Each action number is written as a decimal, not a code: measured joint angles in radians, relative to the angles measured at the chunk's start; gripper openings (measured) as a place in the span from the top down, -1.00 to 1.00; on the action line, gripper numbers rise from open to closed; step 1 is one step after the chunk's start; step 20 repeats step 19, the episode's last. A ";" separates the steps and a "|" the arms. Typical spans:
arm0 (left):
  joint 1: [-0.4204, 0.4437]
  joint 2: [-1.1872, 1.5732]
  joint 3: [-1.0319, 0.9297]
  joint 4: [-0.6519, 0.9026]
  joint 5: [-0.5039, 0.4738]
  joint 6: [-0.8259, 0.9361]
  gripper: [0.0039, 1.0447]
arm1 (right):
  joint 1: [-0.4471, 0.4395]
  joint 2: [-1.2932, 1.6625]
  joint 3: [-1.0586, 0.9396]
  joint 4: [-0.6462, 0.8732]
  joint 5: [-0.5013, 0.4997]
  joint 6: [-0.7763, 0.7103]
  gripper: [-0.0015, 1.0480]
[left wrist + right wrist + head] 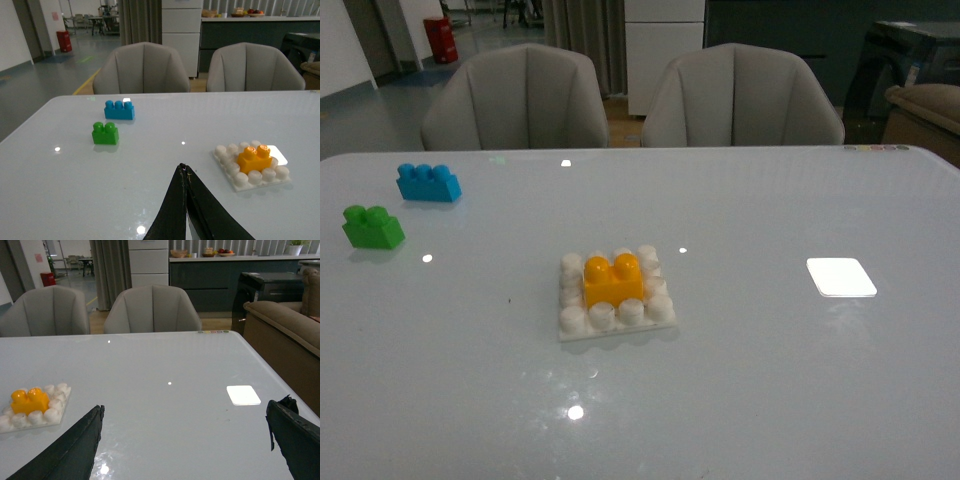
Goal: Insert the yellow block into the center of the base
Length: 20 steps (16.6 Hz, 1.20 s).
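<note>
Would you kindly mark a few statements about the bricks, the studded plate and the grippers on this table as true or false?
1. The small orange-yellow two-stud plastic brick sits on the flat white studded square base plate. True.
2. The green two-stud brick is stacked on the blue three-stud brick. False: they stand apart on the table.
3. The left gripper is shut and empty. True.
4. The right gripper grips the yellow brick. False: its fingers are wide open, empty.
</note>
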 joint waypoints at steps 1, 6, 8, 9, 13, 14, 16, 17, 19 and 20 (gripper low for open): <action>0.000 0.000 0.000 0.006 0.000 0.000 0.97 | 0.000 0.000 0.000 0.000 0.000 0.000 -0.88; 0.000 0.000 0.000 0.005 0.000 0.000 0.86 | 0.000 0.000 0.000 0.000 0.000 0.000 -0.88; 0.000 0.000 0.000 0.005 0.000 0.000 0.41 | 0.000 0.000 0.000 0.000 0.000 0.000 -0.88; 0.000 0.000 0.000 0.005 0.000 0.000 0.17 | 0.000 0.000 0.000 0.000 0.000 0.000 -0.88; 0.000 0.000 0.000 0.005 0.000 0.000 -0.77 | 0.000 0.000 0.000 0.000 0.000 0.000 -0.88; 0.000 0.000 0.000 0.005 0.000 0.002 -0.91 | 0.000 0.000 0.000 0.000 0.000 0.000 -0.88; 0.000 0.000 0.000 0.005 0.000 0.002 -0.88 | 0.000 0.000 0.000 0.000 0.000 0.000 -0.88; 0.000 0.000 0.000 0.005 0.000 0.002 -0.88 | 0.000 0.000 0.000 0.000 0.000 0.000 -0.88; 0.000 0.000 0.000 0.005 0.000 0.002 -0.88 | 0.000 0.000 0.000 0.000 0.000 0.000 -0.88; 0.000 0.000 0.000 0.005 0.000 0.002 -0.88 | 0.000 0.000 0.000 0.000 0.000 0.000 -0.88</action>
